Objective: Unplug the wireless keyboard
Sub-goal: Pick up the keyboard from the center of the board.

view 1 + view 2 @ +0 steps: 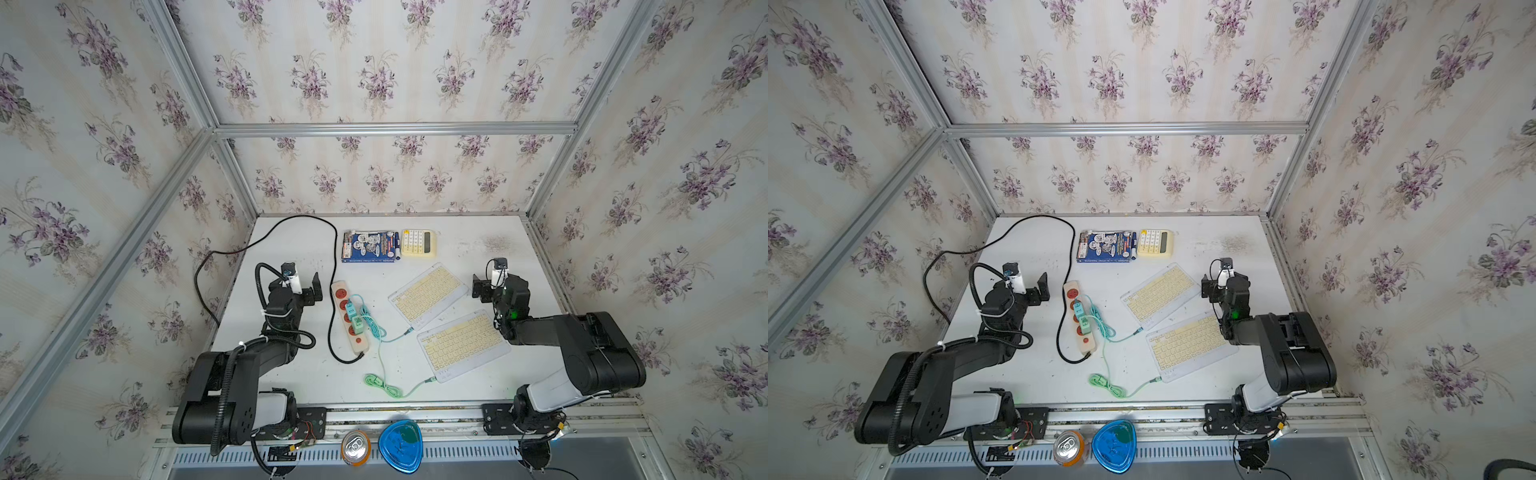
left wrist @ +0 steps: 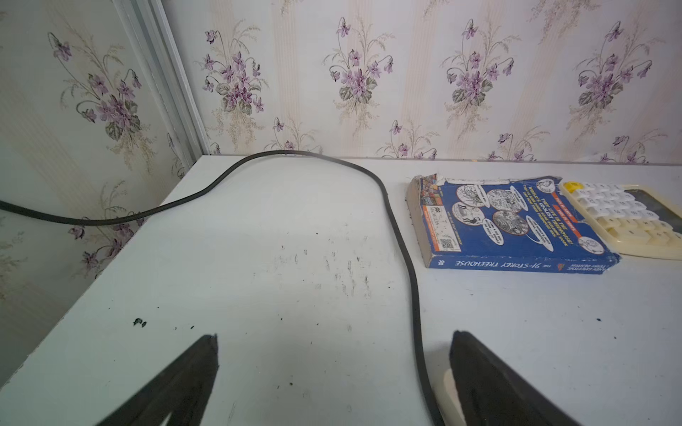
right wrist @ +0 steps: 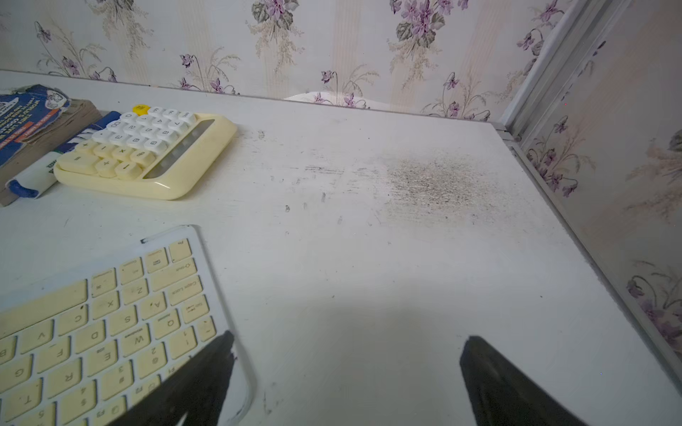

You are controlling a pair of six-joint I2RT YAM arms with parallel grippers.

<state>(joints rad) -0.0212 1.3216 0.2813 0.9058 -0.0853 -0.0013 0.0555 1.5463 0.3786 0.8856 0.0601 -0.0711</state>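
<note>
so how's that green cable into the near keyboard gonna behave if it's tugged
The green cable will likely be floppy: it lies in loose curls. Its slack would probably pay out before the plug feels any pull. The near keyboard looks thin, so it may slide along rather than let go.

Both top views look steeply down from high above the table's [image 1: 478, 249] 6 o'clock edge and take in all of it. The left wrist camera sits low near 9 o'clock and the right wrist camera low near 3 o'clock, both facing 12 o'clock. Each shares the book [image 2: 509, 221] and calculator [image 3: 147, 155] with the top views. The right wrist view adds the farther keyboard [image 3: 110, 313], seen close.
</note>
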